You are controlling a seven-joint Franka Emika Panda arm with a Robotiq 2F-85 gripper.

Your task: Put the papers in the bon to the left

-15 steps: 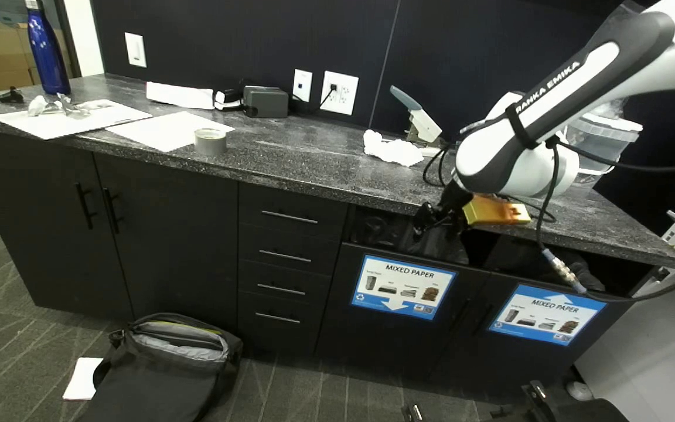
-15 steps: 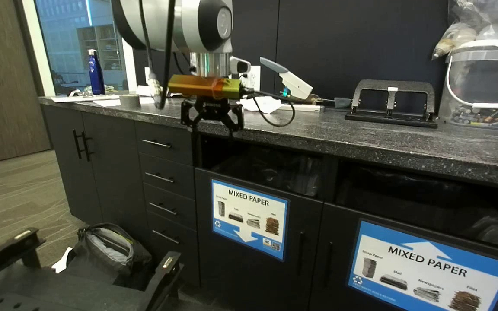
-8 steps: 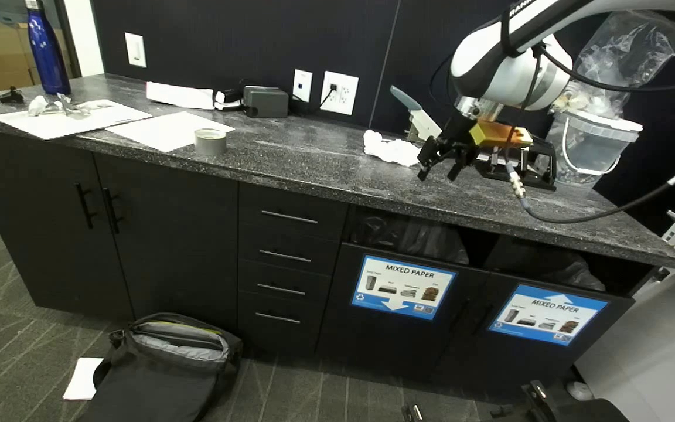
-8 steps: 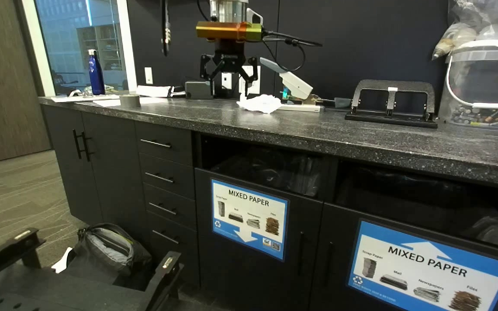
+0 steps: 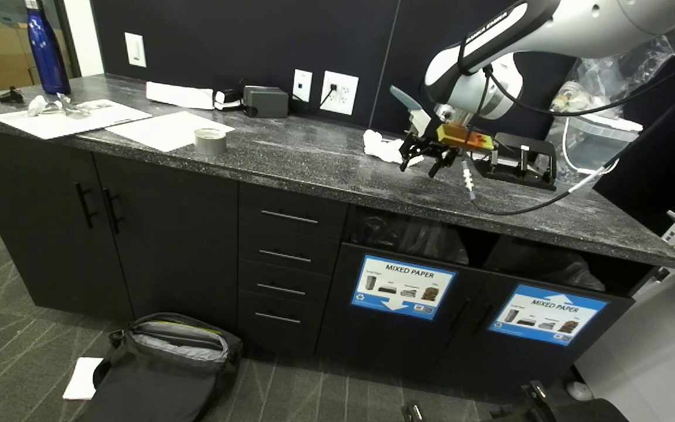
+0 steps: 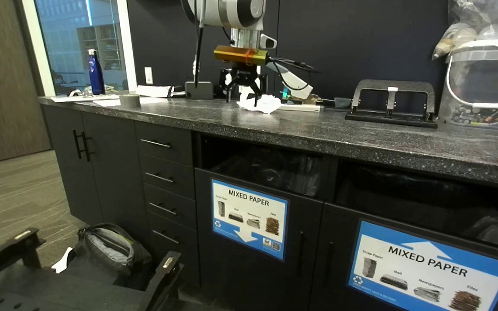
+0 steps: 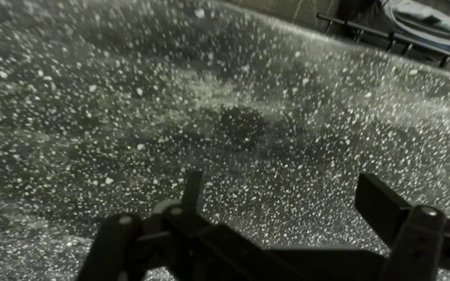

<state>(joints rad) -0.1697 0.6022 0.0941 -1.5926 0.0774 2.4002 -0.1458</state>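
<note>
Spread jaws hang above the counter (image 5: 308, 149) by the crumpled papers (image 5: 383, 147)

The crumpled papers lie in a loose white bunch toward the back edge of the counter, just left of a stapler (image 6: 298, 86) with its arm tilted up. The robot arm (image 5: 583, 29) reaches in from above the right part of the counter. Its jaws point down and stand wide apart; in the wrist view, speckled counter shows between the fingertips (image 7: 375, 199). In both exterior views the jaws cover part of the papers along the line of sight, so whether they touch cannot be told.

Below the front edge, the left black bin (image 5: 393, 343) carries a blue MIXED PAPER label (image 5: 403, 287) with its arrow pointing down, and a plastic liner (image 5: 431, 237) shows in its opening. The right black bin (image 5: 516, 360) bears a similar label whose arrow points up.

Toward the left end of the counter stands a blue bottle (image 5: 49, 55), near two flat white sheets (image 5: 164, 130); small crumpled pieces (image 5: 37, 106), too indistinct to name, rest on the left-hand sheet. A tape roll (image 5: 210, 142) sits near the front edge by the right-hand sheet. Toward the right end, a three-hole punch (image 6: 391, 103) stands beside a clear bucket (image 6: 486, 82).
</note>
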